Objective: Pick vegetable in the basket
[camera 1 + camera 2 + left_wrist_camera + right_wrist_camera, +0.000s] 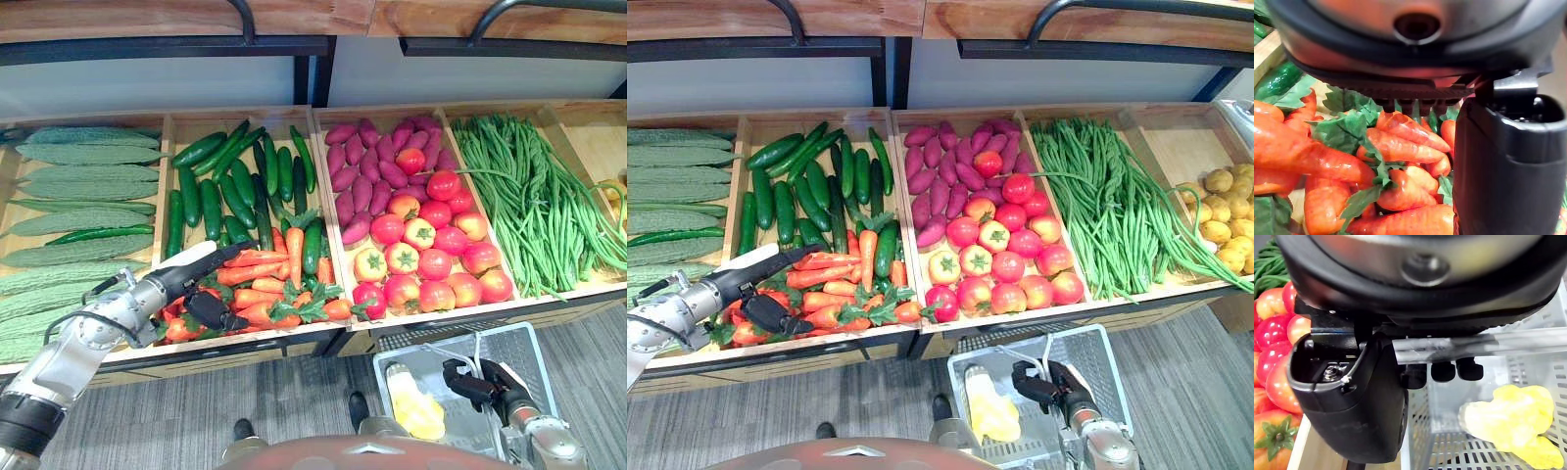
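Left eye view: you're looking down on a wooden display (588, 122). Carrots (260, 279) are lying at the front of the second bin from the left, cucumbers (235, 191) behind them. The left hand (201, 289) is hovering low over the near-left carrots. Can't tell if it's touching them. Tomatoes (431, 245) and green beans (529, 196) are sitting in the bins to the right. Below the display's front edge, the right hand (480, 384) is carrying a pale slatted basket (519, 348) with a yellow vegetable (416, 411) inside.

Right eye view: same layout, and you're also getting potatoes (1225, 215) in the far-right bin.

Left wrist view: the fingertips (1410, 105) are pointing down at the carrot pile and the thumb is standing apart from them. The hand is loose and gripping nothing. Carrots and their green leaves (1342, 129) are lying just past the fingertips.

Right wrist view: the fingers (1442, 371) are curling round the basket's handle (1508, 345). The yellow vegetable is resting on the basket floor below.
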Robot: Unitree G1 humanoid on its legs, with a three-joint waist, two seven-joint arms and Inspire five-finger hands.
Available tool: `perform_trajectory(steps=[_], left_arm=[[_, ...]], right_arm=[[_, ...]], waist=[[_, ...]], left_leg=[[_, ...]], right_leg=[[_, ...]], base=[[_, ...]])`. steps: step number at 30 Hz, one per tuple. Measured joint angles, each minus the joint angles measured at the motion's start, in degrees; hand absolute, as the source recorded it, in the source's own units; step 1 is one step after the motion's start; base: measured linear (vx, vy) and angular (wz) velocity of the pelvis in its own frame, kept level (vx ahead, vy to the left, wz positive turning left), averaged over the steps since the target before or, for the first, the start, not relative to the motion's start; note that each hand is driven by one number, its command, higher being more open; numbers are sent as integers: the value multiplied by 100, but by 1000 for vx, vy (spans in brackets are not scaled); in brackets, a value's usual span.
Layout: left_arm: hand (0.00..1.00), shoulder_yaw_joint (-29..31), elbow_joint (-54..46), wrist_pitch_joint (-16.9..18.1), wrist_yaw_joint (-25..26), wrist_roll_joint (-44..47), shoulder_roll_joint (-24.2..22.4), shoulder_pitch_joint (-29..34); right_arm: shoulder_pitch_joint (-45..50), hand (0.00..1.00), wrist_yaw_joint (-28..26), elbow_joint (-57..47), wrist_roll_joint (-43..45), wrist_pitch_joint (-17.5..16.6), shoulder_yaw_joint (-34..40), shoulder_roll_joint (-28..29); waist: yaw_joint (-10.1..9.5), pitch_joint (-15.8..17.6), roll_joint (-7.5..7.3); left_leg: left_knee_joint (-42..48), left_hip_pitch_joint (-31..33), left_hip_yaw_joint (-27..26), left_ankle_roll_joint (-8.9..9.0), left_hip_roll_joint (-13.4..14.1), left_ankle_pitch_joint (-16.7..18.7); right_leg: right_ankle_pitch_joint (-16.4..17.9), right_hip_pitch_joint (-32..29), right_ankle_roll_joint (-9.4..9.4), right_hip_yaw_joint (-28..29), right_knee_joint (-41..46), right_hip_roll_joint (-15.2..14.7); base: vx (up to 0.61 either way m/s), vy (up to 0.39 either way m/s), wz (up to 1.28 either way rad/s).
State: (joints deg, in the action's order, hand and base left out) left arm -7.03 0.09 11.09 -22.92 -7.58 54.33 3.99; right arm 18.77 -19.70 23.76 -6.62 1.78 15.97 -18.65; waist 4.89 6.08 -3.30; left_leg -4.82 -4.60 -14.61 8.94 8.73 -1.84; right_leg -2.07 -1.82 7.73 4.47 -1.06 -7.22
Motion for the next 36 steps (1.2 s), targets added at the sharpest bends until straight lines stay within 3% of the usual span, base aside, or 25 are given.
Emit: perform_trajectory(steps=[12, 19, 26, 27, 36], left_arm=[[100, -109, 32, 267, 470, -926, -269, -125], [100, -165, 76, 561, 1100, -1410, -270, -442], [100, -215, 185, 801, 1651, -2033, -222, -595], [0, -214, 212, 868, 1728, -2160, -208, -626], [0, -252, 260, 946, 1863, -2466, -153, -812]], right_arm=[[-152, 0, 45, -217, -5, -53, -237, -183], [-364, 0, 179, -219, 0, -158, -265, -206], [-638, 0, 303, -216, 9, -247, -447, -474], [-650, 0, 333, -215, 11, -279, -494, -538], [-836, 0, 385, -180, 8, -280, -702, -628]], waist=[[-1, 411, 35], [-2, 712, 54], [-21, 950, 167], [-25, 981, 183], [15, 1018, 147]], left_leg=[[1, 32, -146, 2, -2, 5], [106, 409, -184, -10, -8, 6], [274, 682, -174, -24, 0, 36], [286, 732, -180, -26, -2, 34], [266, 801, -255, -38, -8, 17]], right_leg=[[-54, -137, -10, 125, 6, 14], [-140, -503, -8, 208, 12, 12], [-191, -719, -16, 232, 26, 4], [-198, -767, -15, 234, 29, 0], [-247, -899, 17, 322, 34, 8]], base=[[-8, 0, -6], [-8, -6, -5], [-8, -6, 0], [0, 0, 0], [0, 0, -4]])
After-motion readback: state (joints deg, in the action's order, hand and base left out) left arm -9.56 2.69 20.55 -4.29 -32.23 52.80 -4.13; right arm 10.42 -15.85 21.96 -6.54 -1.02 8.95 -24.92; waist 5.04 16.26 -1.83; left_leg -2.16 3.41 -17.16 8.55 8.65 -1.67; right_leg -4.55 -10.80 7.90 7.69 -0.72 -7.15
